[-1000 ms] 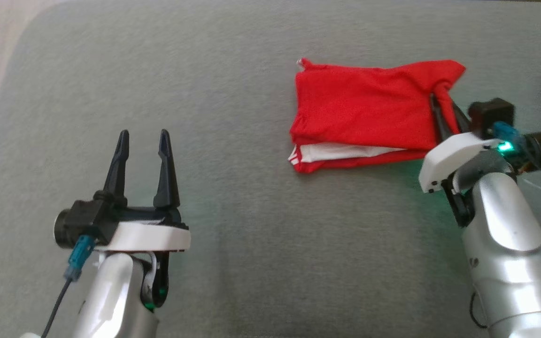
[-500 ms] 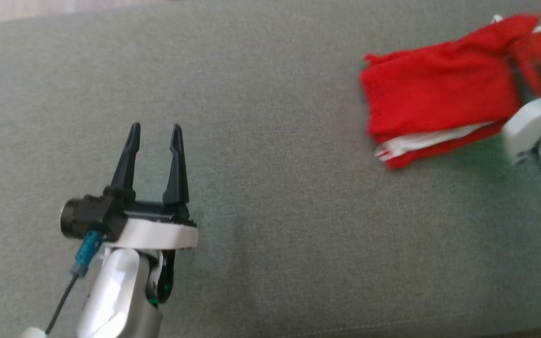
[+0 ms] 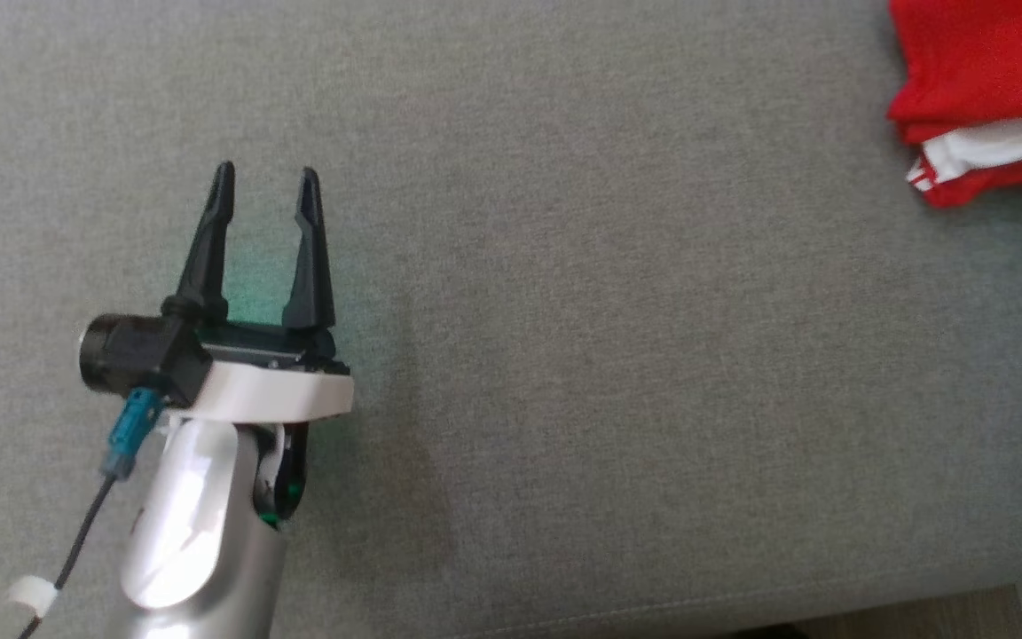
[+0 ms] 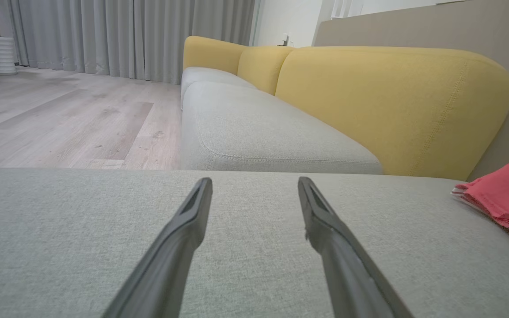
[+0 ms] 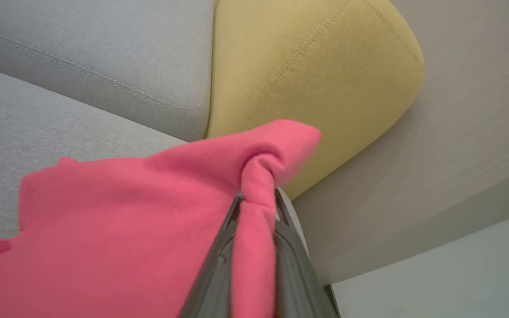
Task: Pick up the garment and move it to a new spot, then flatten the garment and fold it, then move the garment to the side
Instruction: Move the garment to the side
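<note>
Gripping a bunched corner of the red garment (image 5: 126,212), my right hand (image 5: 258,201) is pinching the cloth tight between its two dark fingers. A twisted knot of fabric is standing just above the fingertips. From that knot the garment is spreading away to the left in the right wrist view, over the grey cushion (image 3: 564,355). In the head view it is showing folded at the upper right corner, lying on the cushion, with a white layer along its near edge. My left hand (image 3: 266,177) is standing open and holding nothing. It is well apart from the garment, and its fingers are pointing across bare grey fabric. Past the cushion's far edge, the left wrist view is showing a second grey seat (image 4: 259,132) and yellow backrests (image 4: 391,101). Beside them are a wooden floor (image 4: 60,123) and grey curtains (image 4: 126,35).
</note>
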Robot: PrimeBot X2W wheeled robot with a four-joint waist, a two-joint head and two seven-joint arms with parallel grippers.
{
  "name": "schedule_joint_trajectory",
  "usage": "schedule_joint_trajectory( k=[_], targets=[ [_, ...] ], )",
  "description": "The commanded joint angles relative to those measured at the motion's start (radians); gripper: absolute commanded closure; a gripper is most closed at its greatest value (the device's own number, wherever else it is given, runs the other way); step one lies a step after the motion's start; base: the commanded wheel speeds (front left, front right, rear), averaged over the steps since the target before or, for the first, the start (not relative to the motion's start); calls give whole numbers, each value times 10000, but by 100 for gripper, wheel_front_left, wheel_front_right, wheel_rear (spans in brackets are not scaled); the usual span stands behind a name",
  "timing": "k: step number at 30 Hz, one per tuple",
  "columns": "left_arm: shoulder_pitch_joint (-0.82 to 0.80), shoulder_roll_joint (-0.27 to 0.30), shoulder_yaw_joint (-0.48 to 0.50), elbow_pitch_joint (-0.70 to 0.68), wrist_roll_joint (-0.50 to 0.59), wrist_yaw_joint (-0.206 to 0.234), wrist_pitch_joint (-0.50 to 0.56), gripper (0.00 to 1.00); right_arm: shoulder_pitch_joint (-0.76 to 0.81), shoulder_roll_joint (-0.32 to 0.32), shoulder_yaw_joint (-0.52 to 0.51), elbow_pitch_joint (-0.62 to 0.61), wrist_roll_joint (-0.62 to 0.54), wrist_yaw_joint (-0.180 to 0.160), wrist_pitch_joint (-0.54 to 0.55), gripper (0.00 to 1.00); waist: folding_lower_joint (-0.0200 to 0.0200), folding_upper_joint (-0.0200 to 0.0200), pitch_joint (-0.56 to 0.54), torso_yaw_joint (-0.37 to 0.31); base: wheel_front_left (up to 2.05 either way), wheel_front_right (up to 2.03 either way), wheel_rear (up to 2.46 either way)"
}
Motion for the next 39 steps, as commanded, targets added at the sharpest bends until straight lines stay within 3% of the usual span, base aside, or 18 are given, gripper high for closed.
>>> schedule_joint_trajectory(
  k=[1, 19, 20, 21, 28, 39],
  targets=[
    [-287, 180, 342, -319, 66, -25, -51, 0, -274, -412, -115, -245, -60, 65, -38, 100, -1, 0, 153, 39, 0, 0, 0],
    [-389, 178, 688, -176, 255, -211, -51, 0, -51, 98, -1564, -402, -875, 65, 86, 100, -1, 0, 368, -7, 0, 0, 0],
    [-374, 171, 696, -146, 252, -216, -51, 0, 18, 96, -1580, -470, -939, 65, 92, 60, -1, 0, 319, 13, 0, 0, 0],
    [-359, 162, 706, -119, 240, -220, -51, 0, 66, 135, -1684, -511, -943, 65, 145, 0, -1, 0, 258, 38, 0, 0, 0],
    [-154, 88, 867, -91, 106, -164, -51, 0, 374, 919, -1609, -1492, -979, 65, -9, 0, -1, 0, -484, 228, 0, 0, 0],
    [665, 36, 1103, 26, -49, 134, -51, 0, 1456, 3815, -132, -3434, 189, 65, -1087, 0, -1, 0, -2061, 467, 0, 0, 0]
  ],
)
